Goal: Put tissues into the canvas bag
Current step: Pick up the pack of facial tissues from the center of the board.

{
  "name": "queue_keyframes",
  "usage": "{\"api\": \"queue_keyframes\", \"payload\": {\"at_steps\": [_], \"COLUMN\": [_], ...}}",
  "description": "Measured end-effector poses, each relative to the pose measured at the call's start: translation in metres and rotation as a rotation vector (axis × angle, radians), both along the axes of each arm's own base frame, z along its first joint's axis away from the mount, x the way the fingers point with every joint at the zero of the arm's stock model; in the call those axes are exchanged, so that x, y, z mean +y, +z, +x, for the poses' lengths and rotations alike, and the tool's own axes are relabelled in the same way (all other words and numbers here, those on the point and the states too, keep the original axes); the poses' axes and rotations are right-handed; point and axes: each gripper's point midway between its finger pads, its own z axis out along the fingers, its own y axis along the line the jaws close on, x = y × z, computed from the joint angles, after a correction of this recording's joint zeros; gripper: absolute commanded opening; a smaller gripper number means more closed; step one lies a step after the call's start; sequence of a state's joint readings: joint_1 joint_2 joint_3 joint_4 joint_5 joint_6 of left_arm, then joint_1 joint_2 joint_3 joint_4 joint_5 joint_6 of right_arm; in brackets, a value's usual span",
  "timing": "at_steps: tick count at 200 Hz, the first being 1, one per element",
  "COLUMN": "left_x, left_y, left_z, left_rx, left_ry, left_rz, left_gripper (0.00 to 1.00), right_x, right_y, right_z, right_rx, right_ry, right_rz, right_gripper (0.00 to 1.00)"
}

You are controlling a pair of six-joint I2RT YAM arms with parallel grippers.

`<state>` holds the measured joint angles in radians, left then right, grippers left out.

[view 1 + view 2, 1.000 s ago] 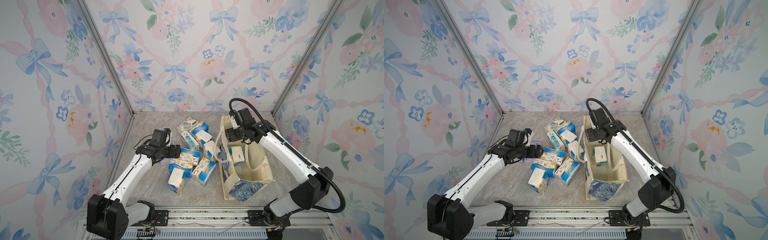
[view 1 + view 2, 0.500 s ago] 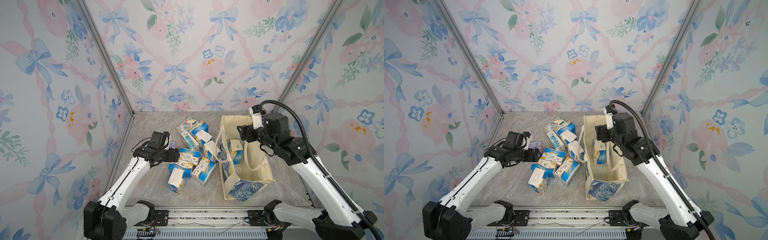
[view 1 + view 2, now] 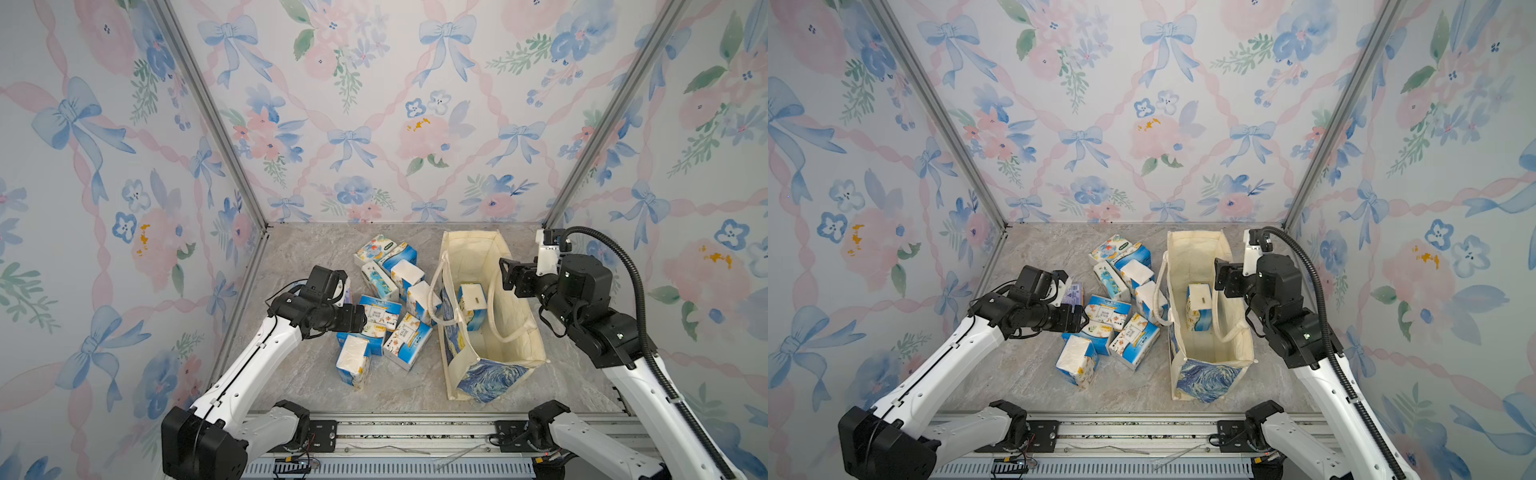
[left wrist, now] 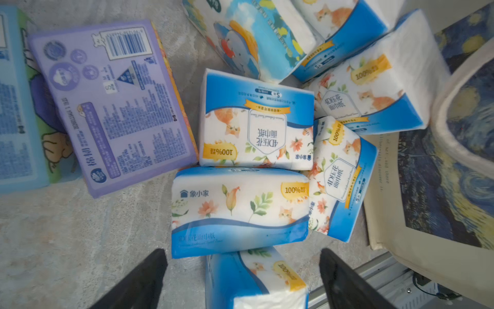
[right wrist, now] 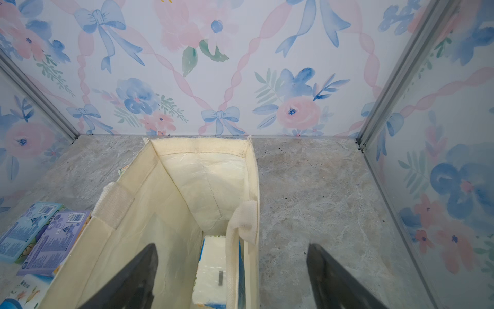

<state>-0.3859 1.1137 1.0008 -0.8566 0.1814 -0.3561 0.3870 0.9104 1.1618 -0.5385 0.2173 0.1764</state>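
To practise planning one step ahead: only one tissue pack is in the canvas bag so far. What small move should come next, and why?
Probably lower the left hand and close on the blue-and-white tissue pack just ahead of its open jaws: it hovers empty over the pile. The right hand, also open, sits above the canvas bag, where one pack already stands.
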Motion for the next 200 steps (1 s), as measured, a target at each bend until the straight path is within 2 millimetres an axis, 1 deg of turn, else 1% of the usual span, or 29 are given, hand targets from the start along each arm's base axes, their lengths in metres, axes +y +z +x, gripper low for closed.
{"api": "queue_keyframes", "payload": {"at_steps": [19, 42, 56, 95, 112, 138, 164, 200], "left_x": [-0.003, -0.008, -0.011, -0.023, -0.025, -0.022, -0.019, -0.012], "left_y": [0.01, 0.014, 0.009, -0.012, -0.018, -0.024, -0.036, -0.047], "left_z": [-0.013, -0.027, -0.035, -0.058, -0.062, -0.063, -0.067, -0.071], "left_rx": [-0.009, -0.002, 0.024, 0.114, 0.133, 0.148, 0.172, 0.193], "left_ry": [-0.009, -0.017, -0.022, -0.057, -0.058, -0.033, -0.017, 0.019], "left_rz": [-0.02, -0.037, -0.033, 0.026, 0.059, 0.096, 0.136, 0.173], "left_gripper": [0.93, 0.92, 0.92, 0.92, 0.92, 0.9, 0.9, 0.85], "right_x": [0.002, 0.0, -0.003, -0.013, -0.015, -0.015, -0.015, -0.014], "right_y": [-0.009, -0.009, -0.007, -0.005, -0.006, -0.009, -0.011, -0.014], "right_z": [0.006, 0.007, 0.006, 0.002, 0.003, 0.003, 0.003, 0.004], "right_rx": [0.025, 0.025, 0.019, 0.007, 0.01, 0.017, 0.022, 0.03], "right_ry": [0.002, -0.006, -0.015, -0.036, -0.037, -0.032, -0.028, -0.018], "right_rz": [-0.009, -0.009, -0.006, 0.004, 0.009, 0.011, 0.014, 0.019], "right_gripper": [0.89, 0.89, 0.89, 0.89, 0.89, 0.89, 0.89, 0.89]}}
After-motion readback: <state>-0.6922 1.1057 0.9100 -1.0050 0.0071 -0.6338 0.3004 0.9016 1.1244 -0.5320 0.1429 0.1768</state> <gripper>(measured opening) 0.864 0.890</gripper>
